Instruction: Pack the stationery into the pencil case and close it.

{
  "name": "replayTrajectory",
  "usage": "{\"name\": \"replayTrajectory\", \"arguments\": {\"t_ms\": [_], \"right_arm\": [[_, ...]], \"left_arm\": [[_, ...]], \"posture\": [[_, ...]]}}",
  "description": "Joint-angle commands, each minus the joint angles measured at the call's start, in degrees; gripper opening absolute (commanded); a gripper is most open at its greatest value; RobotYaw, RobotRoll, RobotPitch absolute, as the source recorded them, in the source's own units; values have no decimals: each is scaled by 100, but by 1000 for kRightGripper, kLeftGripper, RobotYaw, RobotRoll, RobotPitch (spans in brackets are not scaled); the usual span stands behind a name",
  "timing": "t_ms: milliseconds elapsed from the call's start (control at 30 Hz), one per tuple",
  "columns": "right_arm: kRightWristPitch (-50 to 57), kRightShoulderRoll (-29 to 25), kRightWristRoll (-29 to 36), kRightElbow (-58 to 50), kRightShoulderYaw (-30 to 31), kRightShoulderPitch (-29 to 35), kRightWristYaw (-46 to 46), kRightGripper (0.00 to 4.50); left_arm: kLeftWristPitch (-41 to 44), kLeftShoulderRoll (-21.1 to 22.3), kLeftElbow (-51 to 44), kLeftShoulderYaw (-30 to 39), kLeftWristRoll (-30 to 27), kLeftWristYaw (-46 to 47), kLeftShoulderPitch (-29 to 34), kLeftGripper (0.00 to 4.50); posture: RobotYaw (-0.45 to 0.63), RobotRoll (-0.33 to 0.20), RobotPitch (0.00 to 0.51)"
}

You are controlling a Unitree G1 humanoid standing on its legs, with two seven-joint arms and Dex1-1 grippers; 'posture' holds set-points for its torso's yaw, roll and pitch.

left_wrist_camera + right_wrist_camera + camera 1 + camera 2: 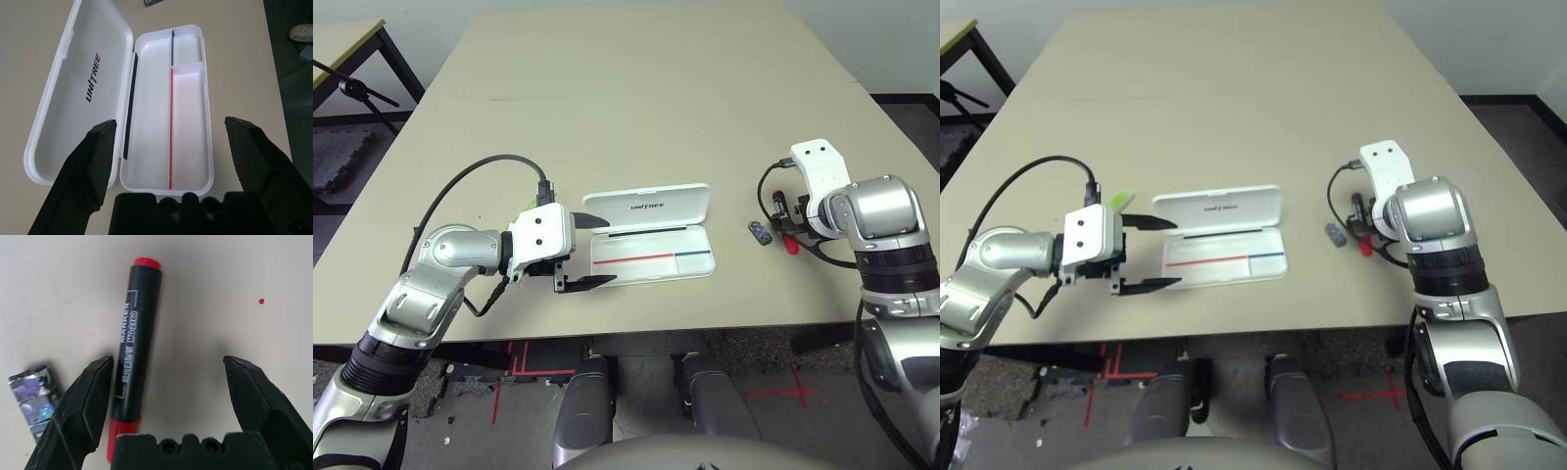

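You could read one word clearly: "UNITREE", printed in black on the inside of the open lid of the white pencil case (93, 78). The marker (134, 352) carried white lettering along its black barrel; you could make out "MARKER" at best, and the rest was not legible. The small dark block (34, 399) bore shiny printed patches, none readable.

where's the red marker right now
On the table's right side, the red marker lies under the open right gripper, beside the small grey block, right of the pencil case.
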Motion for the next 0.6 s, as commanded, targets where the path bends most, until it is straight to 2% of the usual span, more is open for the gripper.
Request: {"name": "replayTrajectory", "arguments": {"t_ms": [33, 333, 433, 600], "right_arm": [[-69, 37, 72, 208, -83, 84, -121, 4500], [-181, 52, 217, 406, -19, 210, -154, 4500], [-235, 59, 244, 482, -22, 218, -174, 3871], [-362, 14, 310, 614, -22, 259, -207, 2116]], "left_arm": [[-15, 23, -64, -60, 38, -23, 30, 4465], [2, 34, -86, -54, 41, -14, 41, 4465], [-1, 39, -84, -50, 42, -17, 35, 4500], [-1, 53, -84, -29, 32, -24, 23, 4500]], "posture": [[77, 0, 139], [84, 0, 141], [88, 0, 139], [88, 0, 139]]}}
